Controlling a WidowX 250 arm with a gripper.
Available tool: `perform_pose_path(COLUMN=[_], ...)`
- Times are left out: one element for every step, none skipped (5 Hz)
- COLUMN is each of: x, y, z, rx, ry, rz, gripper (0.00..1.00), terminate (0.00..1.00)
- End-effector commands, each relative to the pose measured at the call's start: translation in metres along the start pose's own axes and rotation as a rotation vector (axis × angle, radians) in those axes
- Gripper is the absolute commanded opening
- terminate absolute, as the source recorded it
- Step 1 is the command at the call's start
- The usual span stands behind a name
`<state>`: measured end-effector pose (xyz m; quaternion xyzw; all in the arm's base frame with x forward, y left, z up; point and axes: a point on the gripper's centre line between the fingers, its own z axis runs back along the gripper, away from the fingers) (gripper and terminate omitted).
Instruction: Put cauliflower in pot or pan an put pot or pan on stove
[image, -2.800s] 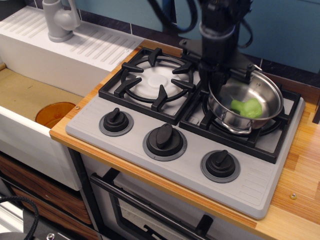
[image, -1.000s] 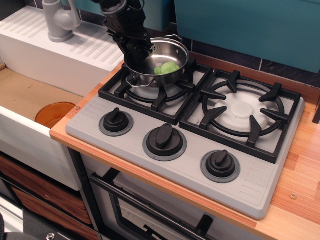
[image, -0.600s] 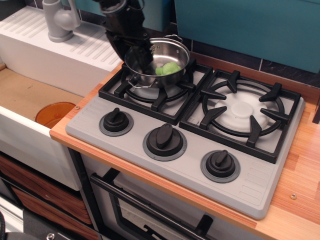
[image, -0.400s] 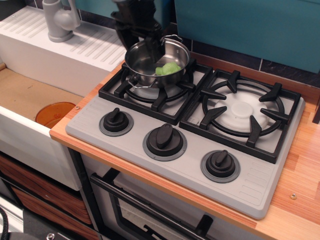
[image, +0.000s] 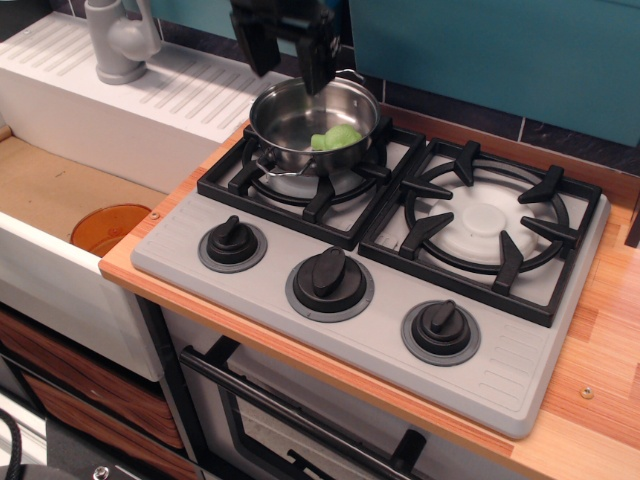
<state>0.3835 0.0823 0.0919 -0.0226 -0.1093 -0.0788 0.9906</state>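
The shiny steel pot (image: 300, 112) sits on the left black grate of the grey stove (image: 520, 370). The light-green cauliflower (image: 337, 137) lies inside the pot, at its right side. My gripper (image: 287, 65) hangs above the pot's back rim, open and empty, with its two black fingers (image: 254, 50) spread apart and clear of the pot.
The right grate and white burner (image: 484, 222) are bare. Three black knobs (image: 329, 272) line the stove front. A white ribbed sink (image: 110, 110) with a grey faucet (image: 118, 38) stands at left, with an orange bowl (image: 108, 226) down in the basin. A teal wall rises behind.
The gripper carried the pot with the cauliflower from the right burner to the left one, set it down, let go, and rose above it with its fingers open.
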Motion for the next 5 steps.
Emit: perform_pose_path(x=[0.02,0.014,0.008,0.007,0.01], y=[-0.05,-0.08,-0.11,-0.131,-0.136], z=[0.044,0.045,0.04,0.035,0.032], rx=[0.066,0.073,0.053,0.04,0.022], ry=[-0.081,-0.082,-0.081,-0.086,-0.106], rz=[0.012,0.031,0.057,0.067,0.066], gripper=[1.0,1.0,1.0,1.0,1.0], terminate=[0.0,0.0,0.0,0.0,1.0])
